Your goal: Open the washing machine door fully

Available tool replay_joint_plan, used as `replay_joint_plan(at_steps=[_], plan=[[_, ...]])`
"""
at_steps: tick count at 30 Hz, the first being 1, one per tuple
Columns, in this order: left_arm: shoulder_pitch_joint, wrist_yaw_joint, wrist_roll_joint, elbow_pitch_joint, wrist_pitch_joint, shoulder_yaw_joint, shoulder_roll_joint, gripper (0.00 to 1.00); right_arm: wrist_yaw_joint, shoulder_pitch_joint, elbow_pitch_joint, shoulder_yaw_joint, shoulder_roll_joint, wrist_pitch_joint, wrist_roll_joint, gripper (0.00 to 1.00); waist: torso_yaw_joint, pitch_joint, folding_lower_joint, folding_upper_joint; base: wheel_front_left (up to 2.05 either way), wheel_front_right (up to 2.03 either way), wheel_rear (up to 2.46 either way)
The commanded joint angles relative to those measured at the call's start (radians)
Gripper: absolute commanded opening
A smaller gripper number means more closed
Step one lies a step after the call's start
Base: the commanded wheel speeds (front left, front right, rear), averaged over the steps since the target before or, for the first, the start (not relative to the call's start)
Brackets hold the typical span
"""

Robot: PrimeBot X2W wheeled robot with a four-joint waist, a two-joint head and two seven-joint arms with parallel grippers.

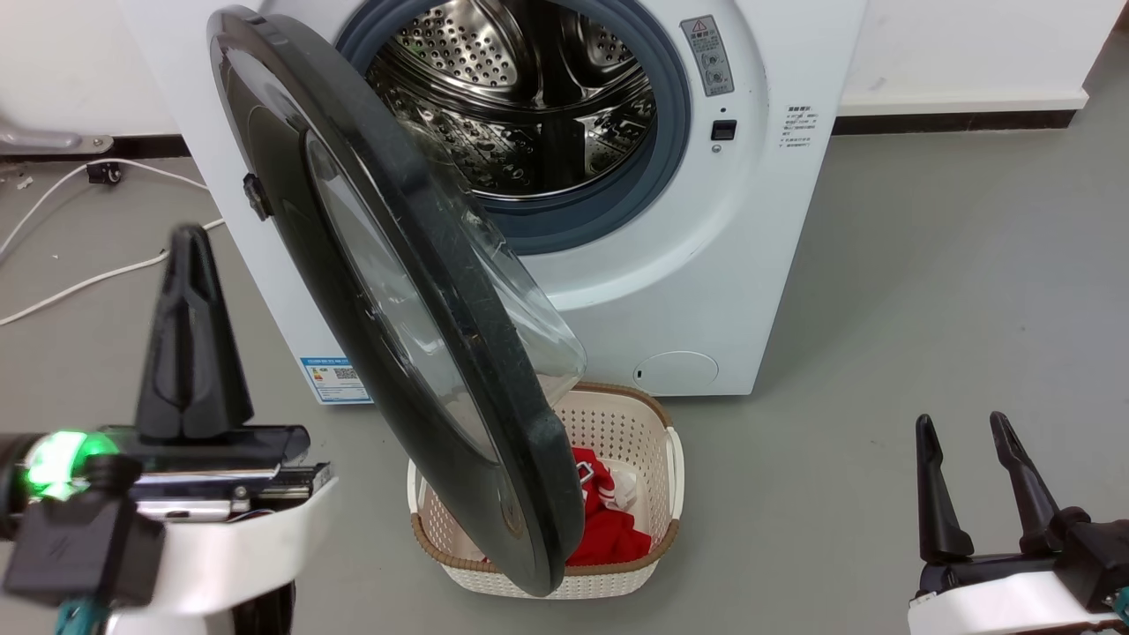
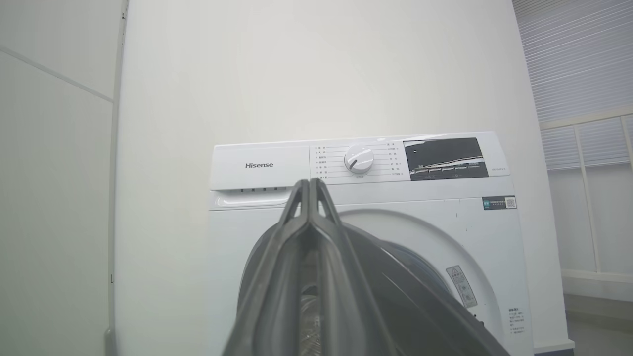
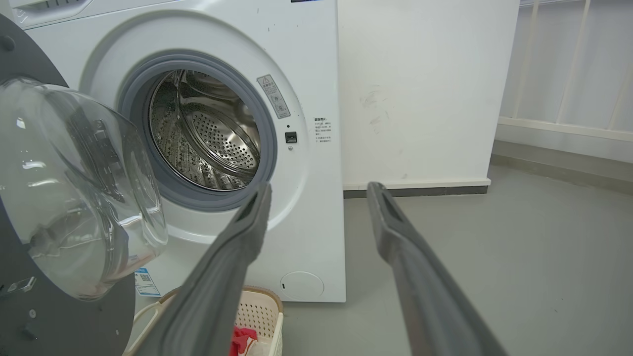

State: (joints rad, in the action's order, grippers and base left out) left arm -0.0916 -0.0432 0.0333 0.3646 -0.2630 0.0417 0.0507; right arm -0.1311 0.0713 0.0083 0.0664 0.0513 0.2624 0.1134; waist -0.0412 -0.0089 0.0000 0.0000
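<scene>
Atop the washing machine (image 2: 435, 217) front, grey "Hisense" lettering (image 2: 259, 165).

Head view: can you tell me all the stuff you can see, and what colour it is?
washing machine: one, white, ahead by the wall
washing machine door: one, black with a clear glass bowl, partly open on the machine's left
drum: one, shiny steel, inside the grey gasket
sticker: one, blue, low on the machine's front
laundry basket: one, cream, on the floor under the door
red clothes: number unclear, red, in the basket
cables: at least two, white, on the floor at left
left end effector: one, dark, shut, lower left, apart from the door
right end effector: one, dark, open, lower right
</scene>
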Motion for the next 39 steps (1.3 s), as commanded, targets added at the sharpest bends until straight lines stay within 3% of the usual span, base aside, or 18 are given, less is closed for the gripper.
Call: replay_joint_plan(at_steps=[1, 6, 11, 18, 23, 29, 39], plan=[[-0.021, -0.004, -0.019, 0.078, -0.003, -0.012, -0.001, 0.0, 0.0, -0.002, 0.001, 0.0, -0.002, 0.003, 0.006, 1.0, -0.001, 0.001, 0.0, 0.0, 0.0, 0.0, 0.0], [-0.063, -0.028, -0.044, 0.221, -0.002, -0.083, 0.006, 0.0, 0.001, -0.011, 0.003, -0.001, -0.002, 0.003, 0.01, 1.0, -0.003, 0.007, 0.0, 0.0, 0.0, 0.0, 0.0], [-0.068, -0.054, -0.042, 0.245, -0.002, -0.194, 0.009, 0.0, 0.001, -0.015, 0.006, -0.002, -0.002, 0.003, 0.012, 1.0, -0.003, 0.009, 0.0, 0.0, 0.0, 0.0, 0.0], [-0.007, -0.082, 0.024, 0.138, -0.002, -0.453, 0.013, 0.0, 0.001, -0.016, 0.016, -0.008, -0.002, 0.003, 0.018, 1.0, -0.005, 0.006, 0.0, 0.0, 0.0, 0.0, 0.0], [0.087, -0.086, 0.062, -0.008, -0.003, -0.567, 0.049, 0.0, 0.001, -0.015, 0.023, -0.015, -0.002, 0.003, 0.022, 1.0, -0.009, 0.003, 0.0, 0.0, 0.0, 0.0, 0.0], [0.177, -0.083, 0.092, -0.228, -0.003, -0.585, 0.083, 0.0, 0.001, -0.007, 0.03, -0.008, -0.002, 0.003, 0.027, 1.0, -0.006, 0.003, 0.0, 0.0, 0.0, 0.0, 0.0], [0.075, -0.075, 0.102, -0.378, -0.003, -0.572, 0.033, 0.0, 0.001, -0.018, 0.042, -0.024, -0.002, 0.003, 0.041, 1.0, -0.007, 0.01, 0.0, 0.0, 0.0, 0.0, 0.0]])
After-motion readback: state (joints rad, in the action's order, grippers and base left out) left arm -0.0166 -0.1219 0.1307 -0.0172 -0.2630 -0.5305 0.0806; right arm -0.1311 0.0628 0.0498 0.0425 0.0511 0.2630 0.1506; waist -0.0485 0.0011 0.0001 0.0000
